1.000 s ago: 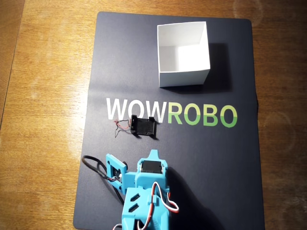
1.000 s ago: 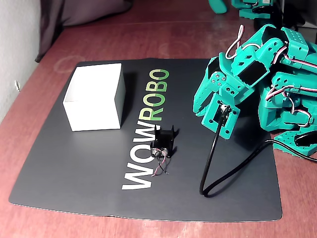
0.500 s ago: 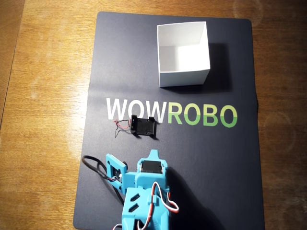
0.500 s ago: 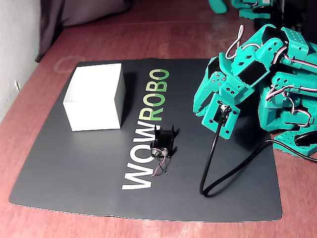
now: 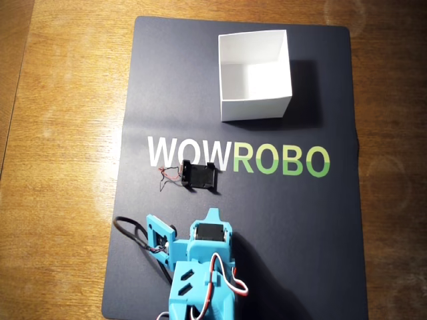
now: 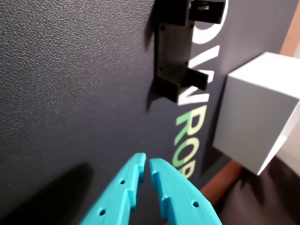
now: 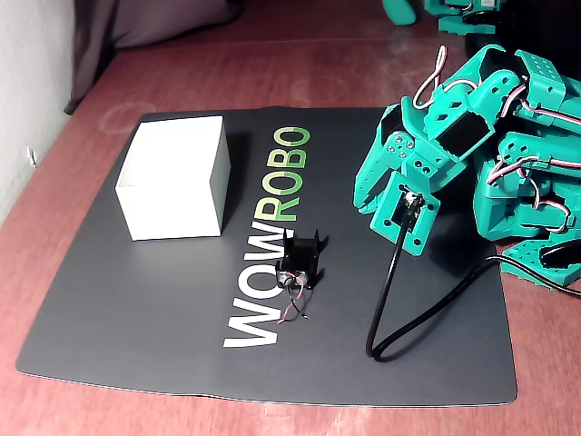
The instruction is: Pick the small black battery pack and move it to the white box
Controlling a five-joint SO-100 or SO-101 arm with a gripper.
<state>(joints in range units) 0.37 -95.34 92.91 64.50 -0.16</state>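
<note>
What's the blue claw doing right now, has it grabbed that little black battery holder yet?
Gripper shut, empty, short of the battery holder. Holder lies on the mat, wires trailing, untouched. White box empty. Nothing in the way.

1. Dark mat (image 5: 300, 220) lies flat on the wooden table (image 5: 67, 133); its edges run roughly square to the overhead view.
2. "WOWROBO" lettering (image 5: 239, 159) is printed across the mat's middle, "WOW" in white and "ROBO" in green.
3. Black cable (image 7: 399, 318) loops over the mat's right part in the fixed view.
4. Grey fabric (image 7: 163, 23) sits at the table's far left corner in the fixed view.
5. Pale wall (image 7: 27, 82) runs along the left edge there.
</note>
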